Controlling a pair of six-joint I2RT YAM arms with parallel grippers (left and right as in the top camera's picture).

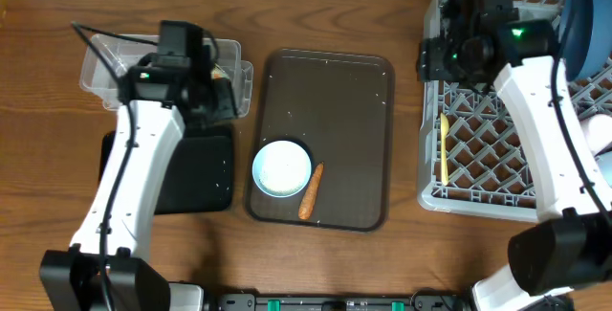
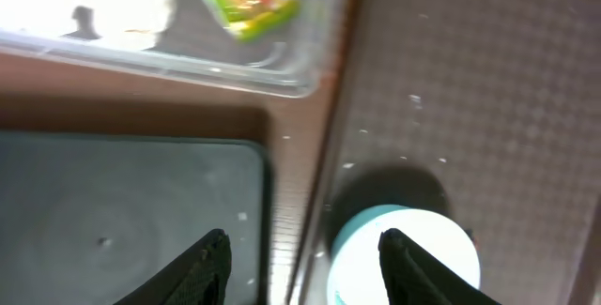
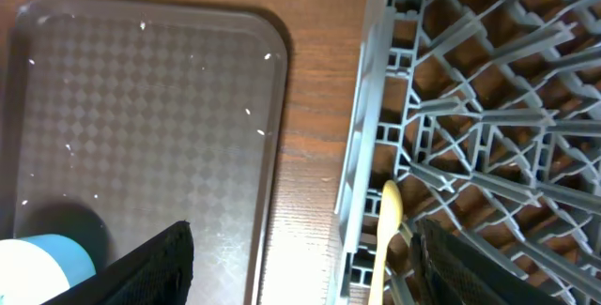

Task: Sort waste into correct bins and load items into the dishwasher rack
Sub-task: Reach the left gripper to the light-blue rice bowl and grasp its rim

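The light-blue cup (image 1: 282, 167), white inside, stands on the brown serving tray (image 1: 354, 91), with the orange carrot (image 1: 311, 192) next to it. My left gripper (image 1: 212, 89) is open and empty above the gap between the clear tub (image 1: 105, 67) and the black tray (image 1: 191, 172). In the left wrist view the gripper (image 2: 305, 269) has the cup (image 2: 404, 260) below its right finger. The wrapper (image 2: 249, 0) and white tissue (image 2: 122, 0) lie in the tub. My right gripper (image 1: 435, 57) (image 3: 300, 267) is open over the grey rack's (image 1: 497, 148) left edge. The yellow spoon (image 1: 444, 148) (image 3: 386, 235) lies in the rack. The dark-blue plate (image 1: 585, 24) stands in it.
Loose rice grains are scattered on the brown tray (image 3: 141, 108) and the black tray (image 2: 113, 221). White rounded objects (image 1: 602, 139) sit at the rack's right edge, cut off by the frame. Bare wood table shows between the brown tray and the rack (image 3: 488, 89).
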